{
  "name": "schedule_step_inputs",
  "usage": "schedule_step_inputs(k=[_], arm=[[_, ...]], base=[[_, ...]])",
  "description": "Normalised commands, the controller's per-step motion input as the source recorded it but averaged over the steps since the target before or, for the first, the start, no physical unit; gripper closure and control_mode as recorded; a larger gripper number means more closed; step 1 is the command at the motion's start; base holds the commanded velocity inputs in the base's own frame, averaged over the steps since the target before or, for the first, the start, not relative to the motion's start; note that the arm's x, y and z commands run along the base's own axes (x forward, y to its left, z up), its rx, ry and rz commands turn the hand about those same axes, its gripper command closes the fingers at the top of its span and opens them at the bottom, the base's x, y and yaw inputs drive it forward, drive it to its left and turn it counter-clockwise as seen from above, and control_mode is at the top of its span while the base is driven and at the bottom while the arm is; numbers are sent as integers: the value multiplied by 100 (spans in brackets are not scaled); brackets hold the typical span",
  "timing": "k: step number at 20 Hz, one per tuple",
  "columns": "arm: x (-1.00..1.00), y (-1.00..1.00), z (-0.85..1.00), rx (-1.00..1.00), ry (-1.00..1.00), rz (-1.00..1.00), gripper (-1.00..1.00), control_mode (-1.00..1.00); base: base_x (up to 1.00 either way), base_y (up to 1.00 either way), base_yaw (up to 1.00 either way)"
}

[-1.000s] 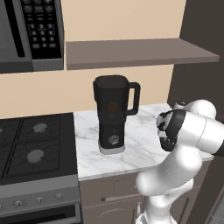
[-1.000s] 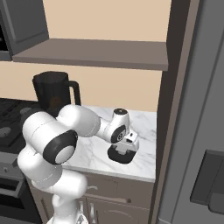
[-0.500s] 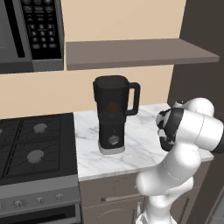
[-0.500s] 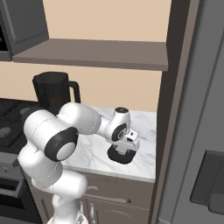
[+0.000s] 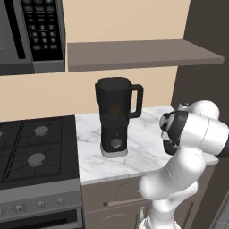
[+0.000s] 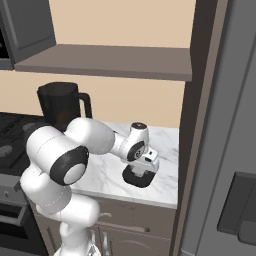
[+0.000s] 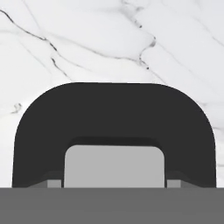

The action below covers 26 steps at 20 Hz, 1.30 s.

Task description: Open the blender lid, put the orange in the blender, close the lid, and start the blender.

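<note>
Already your gripper [image 6: 143,172] sits slightly higher over the blender lid [image 6: 137,178] than a second ago, right on its grey plug; whether the fingers are spread or pinched you cannot tell. The lid lies flat on the marble counter [image 5: 143,134], near the front edge and the dark wall panel [image 6: 192,125]. The blender [image 5: 115,117] stands well apart with its jar open and an orange [image 5: 115,109] glow inside, so closing looks next. Lift straight up; room toward the blender is free.
</note>
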Motion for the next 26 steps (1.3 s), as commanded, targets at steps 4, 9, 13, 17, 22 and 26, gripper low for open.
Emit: schedule_step_inputs(k=[4,9,13,17,22,26], arm=[[-8,19,7,0,-7,0,100,-100],[-17,4,84,-2,-15,0,100,-100],[-36,1,100,-4,-21,0,100,-100],[-43,0,100,0,-18,0,100,-100],[-41,18,100,0,-16,0,100,-100],[-39,23,100,0,-15,0,100,-100]], base=[[0,0,0],[0,0,0],[0,0,0],[0,0,0],[0,0,0],[0,0,0]])
